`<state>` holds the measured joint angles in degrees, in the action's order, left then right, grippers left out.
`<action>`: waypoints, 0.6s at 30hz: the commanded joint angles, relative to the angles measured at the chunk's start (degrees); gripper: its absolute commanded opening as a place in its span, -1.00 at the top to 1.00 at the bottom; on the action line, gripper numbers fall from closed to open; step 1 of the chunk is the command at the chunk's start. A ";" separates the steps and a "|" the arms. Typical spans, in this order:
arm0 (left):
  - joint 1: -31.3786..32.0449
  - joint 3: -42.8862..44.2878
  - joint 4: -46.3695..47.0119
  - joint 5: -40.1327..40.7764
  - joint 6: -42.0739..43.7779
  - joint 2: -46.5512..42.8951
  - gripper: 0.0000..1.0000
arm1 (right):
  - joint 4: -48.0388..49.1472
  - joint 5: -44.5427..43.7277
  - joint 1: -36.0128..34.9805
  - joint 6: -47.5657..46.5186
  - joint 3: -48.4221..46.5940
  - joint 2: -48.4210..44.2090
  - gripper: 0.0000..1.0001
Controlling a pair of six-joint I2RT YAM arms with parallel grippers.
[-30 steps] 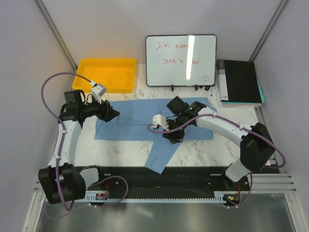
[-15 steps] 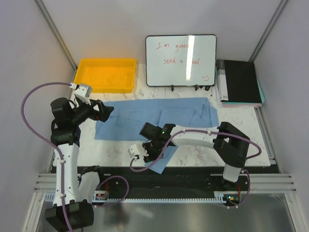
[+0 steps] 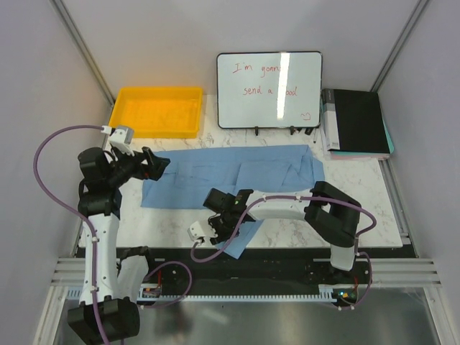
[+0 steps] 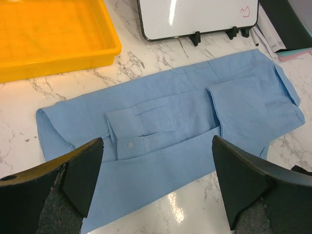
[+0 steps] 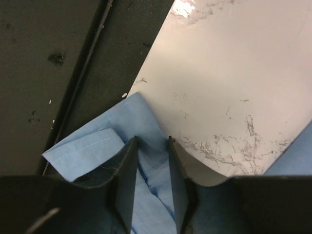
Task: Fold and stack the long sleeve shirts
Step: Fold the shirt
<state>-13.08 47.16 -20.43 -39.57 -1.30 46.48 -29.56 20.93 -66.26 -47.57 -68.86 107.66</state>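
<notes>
Overhead view first: the shirt [image 3: 230, 176] lies flat across the middle of the table [image 3: 180, 219], a long light blue band, with one sleeve [image 3: 241, 233] trailing toward the near edge. My left gripper [image 3: 157, 164] hangs over the shirt's left end, and my right gripper [image 3: 221, 228] is down on that trailing sleeve. From up here I cannot see what my right fingers are doing, because the arm covers them.

The right wrist camera settles it. My right gripper [image 5: 152, 144] has its fingers [image 5: 126, 180] drawn close together, with a ridge of blue sleeve cloth between them, not yet pinched. The sleeve end [image 5: 92, 146] spills past the table edge onto the black rail [image 5: 48, 73]. The rest of the shirt is cut off here, apart from a blue sliver at the right border.

The left wrist camera gives the wide look. My left gripper [image 4: 156, 161] is spread as far apart as it goes and holds nothing, the shirt [image 4: 170, 122] lying below it. It also shows what the top view blurs: a folded-in sleeve across the chest and a buttoned cuff [image 4: 130, 145]. The cloth is thin and lightly creased. The yellow tray [image 4: 48, 34] and the whiteboard [image 4: 195, 12] sit beyond, both cropped. I cannot make out the collar in any view.
</notes>
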 commanded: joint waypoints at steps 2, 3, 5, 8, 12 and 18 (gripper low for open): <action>-0.28 1.01 1.53 -1.56 -1.16 0.28 -0.99 | -1.38 1.13 0.08 -2.53 0.66 2.12 0.60; -0.28 1.01 1.35 -1.73 -0.99 0.45 -0.99 | -1.64 1.13 0.08 -2.53 0.66 2.03 0.71; -0.37 0.74 0.65 -2.69 -0.72 1.15 -0.99 | -2.42 1.48 0.69 -1.74 -0.30 1.77 1.00; -0.28 -0.04 -1.02 -4.71 0.85 1.77 -0.97 | -5.06 2.27 3.14 -0.51 -4.07 0.37 1.00; -0.19 -1.54 -1.72 -8.06 0.25 2.12 -0.95 | -7.88 4.38 9.38 3.43 -11.98 -1.92 1.00; 2.00 -3.38 -1.64 -16.15 -4.59 5.90 -0.86 | -9.20 2.72 16.59 5.47 -23.85 0.09 1.00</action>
<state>-12.86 45.23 -21.34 -48.73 -1.98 49.93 -37.80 23.42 -52.58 -44.45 -85.73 107.74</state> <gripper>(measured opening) 0.938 0.018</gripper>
